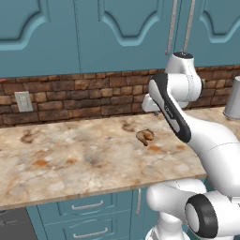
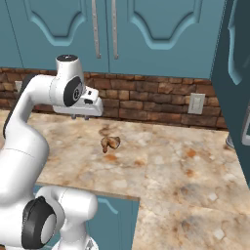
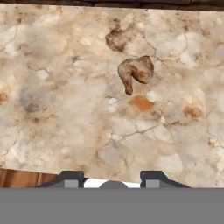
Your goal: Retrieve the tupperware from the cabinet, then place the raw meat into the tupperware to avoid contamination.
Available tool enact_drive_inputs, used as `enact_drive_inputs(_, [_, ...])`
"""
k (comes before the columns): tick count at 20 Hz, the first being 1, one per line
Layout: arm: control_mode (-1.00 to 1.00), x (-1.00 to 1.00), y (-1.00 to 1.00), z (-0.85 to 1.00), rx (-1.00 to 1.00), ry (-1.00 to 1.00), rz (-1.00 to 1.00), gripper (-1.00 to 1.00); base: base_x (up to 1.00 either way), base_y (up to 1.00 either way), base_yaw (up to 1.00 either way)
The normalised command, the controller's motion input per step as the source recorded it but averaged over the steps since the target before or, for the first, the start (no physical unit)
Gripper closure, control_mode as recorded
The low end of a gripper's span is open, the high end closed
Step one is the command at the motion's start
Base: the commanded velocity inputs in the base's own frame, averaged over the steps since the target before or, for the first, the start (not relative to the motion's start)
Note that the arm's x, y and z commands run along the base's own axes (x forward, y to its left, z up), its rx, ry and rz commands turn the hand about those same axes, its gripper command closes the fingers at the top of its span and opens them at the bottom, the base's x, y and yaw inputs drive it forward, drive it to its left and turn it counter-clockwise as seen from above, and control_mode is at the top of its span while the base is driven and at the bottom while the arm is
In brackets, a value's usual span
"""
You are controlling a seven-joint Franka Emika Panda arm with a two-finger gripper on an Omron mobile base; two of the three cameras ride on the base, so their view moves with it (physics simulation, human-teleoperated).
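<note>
Now we are looking at the raw meat, a small curled brown-and-tan lump lying alone on the beige marble counter, near its middle. Behind it a brown brick backsplash is running under the closed teal cabinet. Our gripper is hovering above the counter, apart from the meat, jaws partly open and holding nothing.
</note>
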Motion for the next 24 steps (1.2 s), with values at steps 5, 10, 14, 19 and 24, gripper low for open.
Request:
enact_drive_inputs(5, [-1.00,-0.10,-0.03,0.00,0.00,0.00,0.00,-1.00,0.00,0.00,0.00])
enact_drive_inputs(10, [-1.00,-0.20,-0.08,0.00,0.00,-0.01,0.00,-1.00,0.00,0.00,0.00])
enact_drive_inputs(14, [-1.00,-0.22,-0.08,0.05,0.01,-0.02,0.00,-1.00,0.00,0.00,0.00])
enact_drive_inputs(19, [-1.00,-0.19,-0.04,0.18,0.00,-0.05,0.00,-1.00,0.00,0.00,0.00])
enact_drive_inputs(24, [-1.00,-0.20,-0.02,0.30,0.00,-0.08,0.00,-1.00,0.00,0.00,0.00])
